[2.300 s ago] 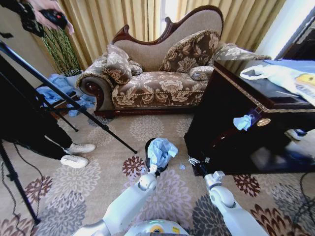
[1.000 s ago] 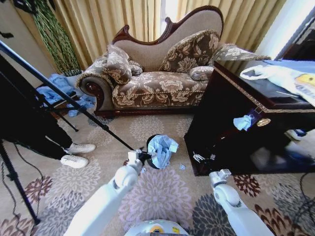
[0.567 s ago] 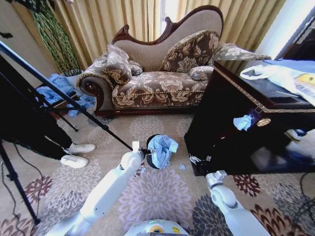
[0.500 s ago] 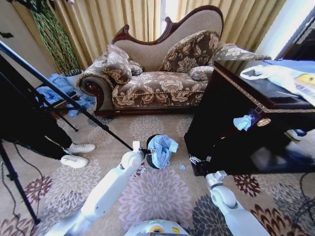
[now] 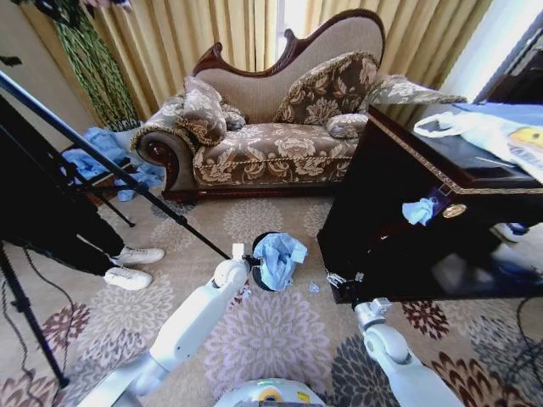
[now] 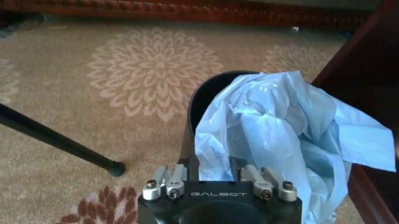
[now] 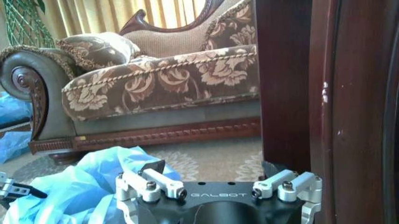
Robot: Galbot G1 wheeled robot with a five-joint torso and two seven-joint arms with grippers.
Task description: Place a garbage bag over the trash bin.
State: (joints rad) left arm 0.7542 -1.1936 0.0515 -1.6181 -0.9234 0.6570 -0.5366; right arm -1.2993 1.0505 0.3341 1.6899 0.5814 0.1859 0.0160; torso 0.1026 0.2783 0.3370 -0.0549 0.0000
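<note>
Left gripper [image 5: 247,257] sits right at the trash bin [image 5: 261,246], closing on the crumpled garbage bag [image 5: 278,257] heaped on its mouth to spread it; right gripper [image 5: 339,279], spread open, waits beside the dark cabinet [image 5: 399,220].

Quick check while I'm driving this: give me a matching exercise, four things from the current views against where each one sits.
Things:
1. garbage bag
2. trash bin
3. left gripper
4. right gripper

Places:
A. low beside the dark cabinet
B. on the carpet before the sofa
C. at the bin's left side
D. bunched over the bin's mouth

Pairs: 1-D, 2-B, 3-C, 4-A
</note>
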